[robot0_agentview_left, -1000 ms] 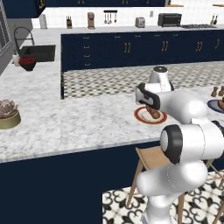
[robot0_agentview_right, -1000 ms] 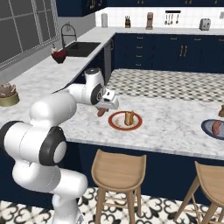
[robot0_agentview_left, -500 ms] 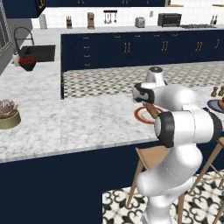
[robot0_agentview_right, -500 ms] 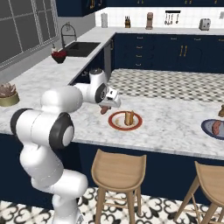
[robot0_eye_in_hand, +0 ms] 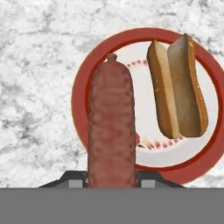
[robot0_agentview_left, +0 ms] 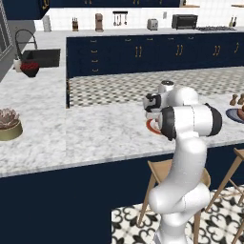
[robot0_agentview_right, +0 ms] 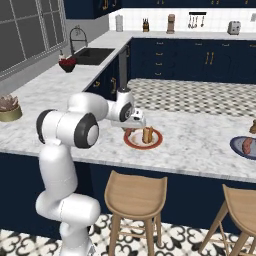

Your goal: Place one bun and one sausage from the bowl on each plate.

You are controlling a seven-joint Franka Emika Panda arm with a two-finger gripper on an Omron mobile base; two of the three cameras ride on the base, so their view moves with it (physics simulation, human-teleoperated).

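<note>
My gripper is shut on a reddish-brown sausage, which hangs just above the left half of the red-rimmed plate. A split orange-brown bun lies on the right half of that plate. In the right base view the gripper hovers over the near-left side of the plate, with the bun beside it. In the left base view the gripper is partly behind my arm. A dark-rimmed round dish at the far right holds a reddish piece; bowl or plate, I cannot tell.
A potted succulent sits at the counter's left end. A sink and a small bowl of red fruit are far back left. Small brown shakers stand near the dark dish. Wooden stools stand under the counter edge.
The gripper, still shut on the sausage, has moved a little toward the red-rimmed plate and lower. My elbow has swung round. Plate and bun have stayed put.
</note>
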